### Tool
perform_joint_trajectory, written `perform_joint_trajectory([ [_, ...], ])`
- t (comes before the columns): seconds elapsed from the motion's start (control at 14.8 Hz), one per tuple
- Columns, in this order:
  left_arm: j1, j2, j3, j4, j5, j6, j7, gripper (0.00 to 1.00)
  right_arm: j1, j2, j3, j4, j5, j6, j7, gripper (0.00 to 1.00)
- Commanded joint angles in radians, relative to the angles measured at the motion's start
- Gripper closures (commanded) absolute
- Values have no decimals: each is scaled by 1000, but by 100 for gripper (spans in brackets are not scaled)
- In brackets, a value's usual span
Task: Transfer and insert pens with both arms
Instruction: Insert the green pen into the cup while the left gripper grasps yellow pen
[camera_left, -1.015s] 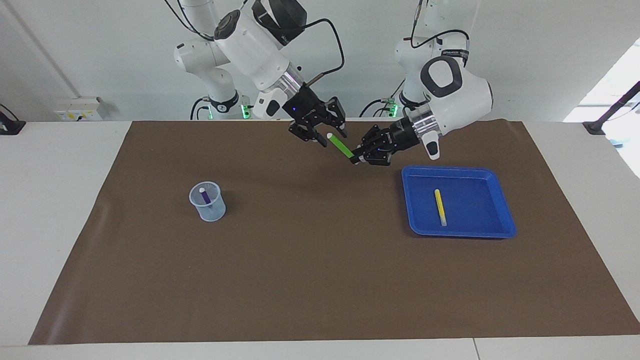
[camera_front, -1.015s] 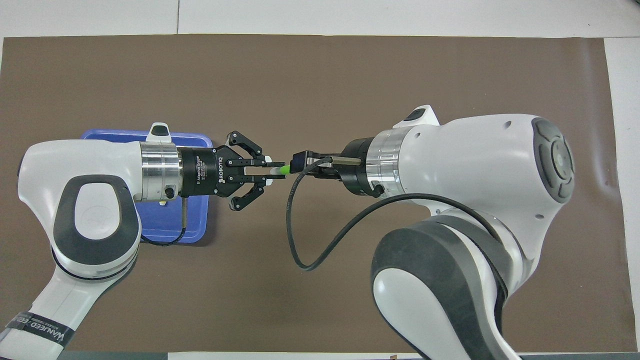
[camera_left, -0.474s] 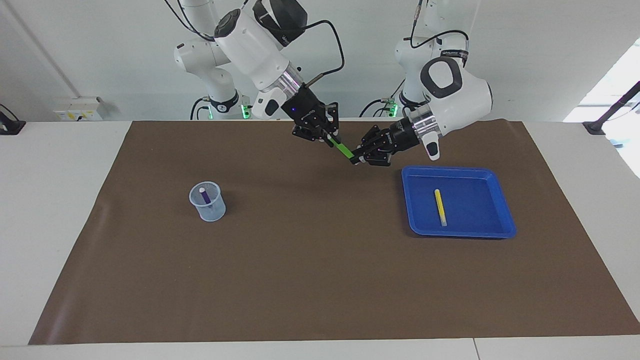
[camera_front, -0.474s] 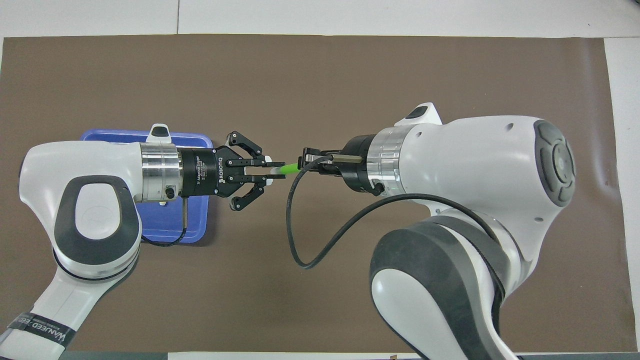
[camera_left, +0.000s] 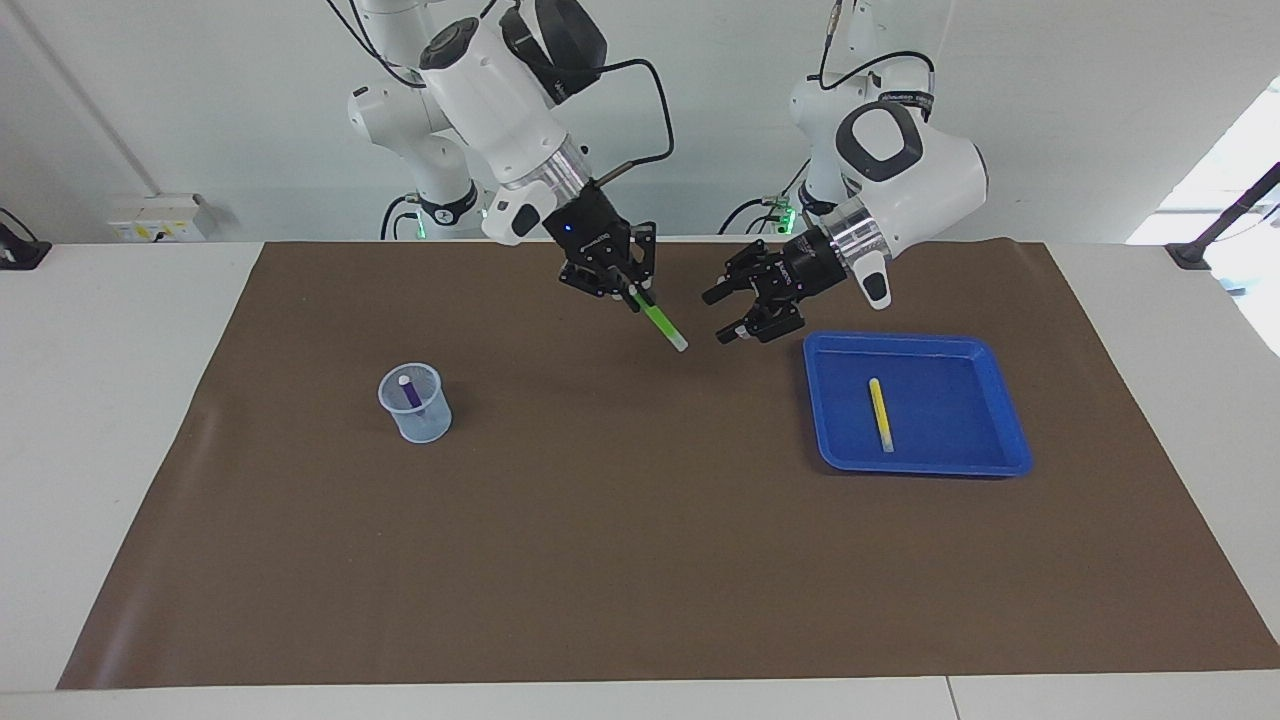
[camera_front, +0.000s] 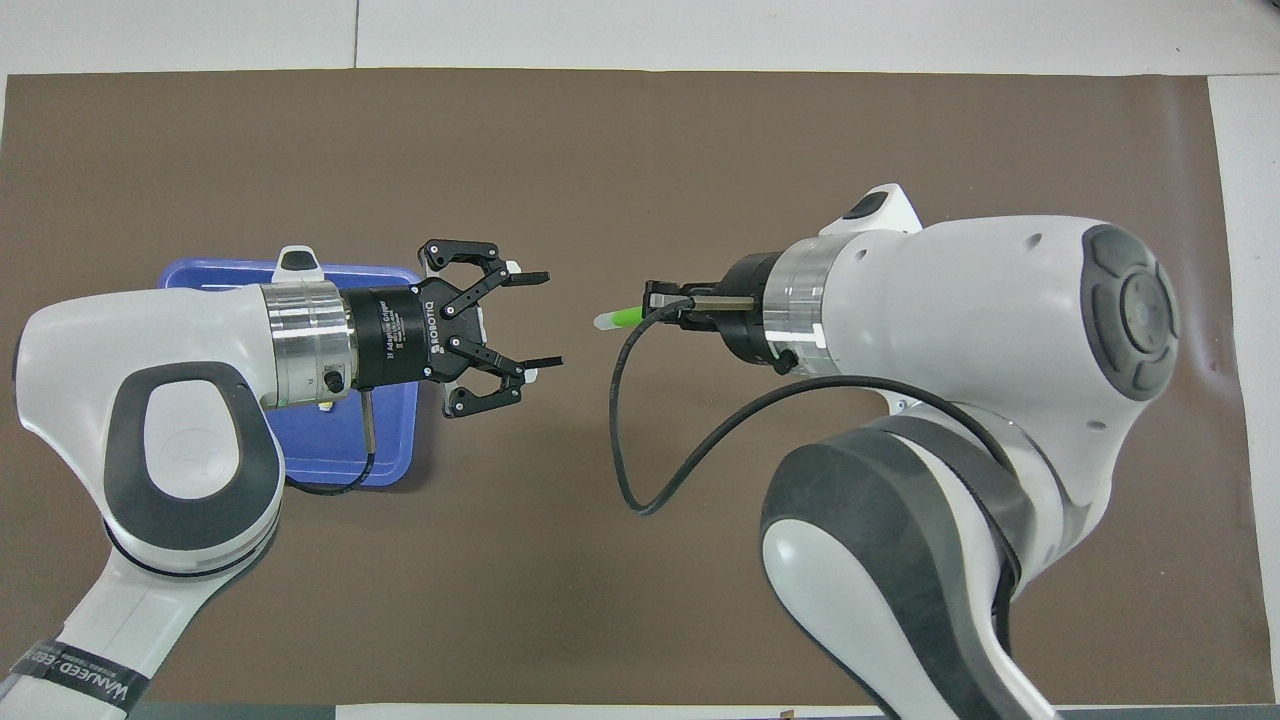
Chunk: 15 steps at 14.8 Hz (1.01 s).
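Observation:
My right gripper (camera_left: 628, 290) is shut on the bright green pen (camera_left: 658, 322) and holds it tilted in the air over the middle of the brown mat, pale cap end down. The green pen (camera_front: 622, 318) sticks out of the right gripper (camera_front: 652, 302) in the overhead view. My left gripper (camera_left: 716, 317) is open and empty over the mat beside the blue tray (camera_left: 950, 400), a short gap from the pen's tip; it also shows in the overhead view (camera_front: 550, 318). The yellow pen (camera_left: 880, 412) lies in the tray. The purple pen (camera_left: 409, 392) stands in a clear cup (camera_left: 418, 415).
The brown mat (camera_left: 620, 520) covers most of the white table. The cup stands toward the right arm's end, the tray (camera_front: 390, 440) toward the left arm's end. In the overhead view the arms hide the cup and the yellow pen.
The right gripper shut on the green pen. The left gripper opened, let go of it and stayed nearly in place. The right gripper carried the pen a little toward the cup.

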Motion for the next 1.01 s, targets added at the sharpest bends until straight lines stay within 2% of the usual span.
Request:
perform_joint_trajectory([
  [0.0,-5,-47,14,-67,16,21,114,0,-78,-42,8,-9,-113,-110,-2,100],
  [0.07,-1,-53,15,-78,63,13,169,0,-101,-49,8,-11,-151,-150,-5,100],
  [0.27,76,-43,14,-78,339,-72,286,0,-181,-101,8,-67,-246,-216,-58,100],
  [0.47,211,-35,15,-72,500,-187,594,0,-260,-172,8,-173,-345,-229,-144,100],
  [0.68,298,-7,15,-58,724,-227,913,0,-320,-235,8,-323,-363,-152,-250,100],
  [0.81,311,37,17,-44,865,-211,1077,0,-356,-279,8,-431,-363,-63,-311,100],
  [0.95,314,83,18,-33,1018,-163,1193,0,-371,-298,8,-491,-363,1,-345,100],
])
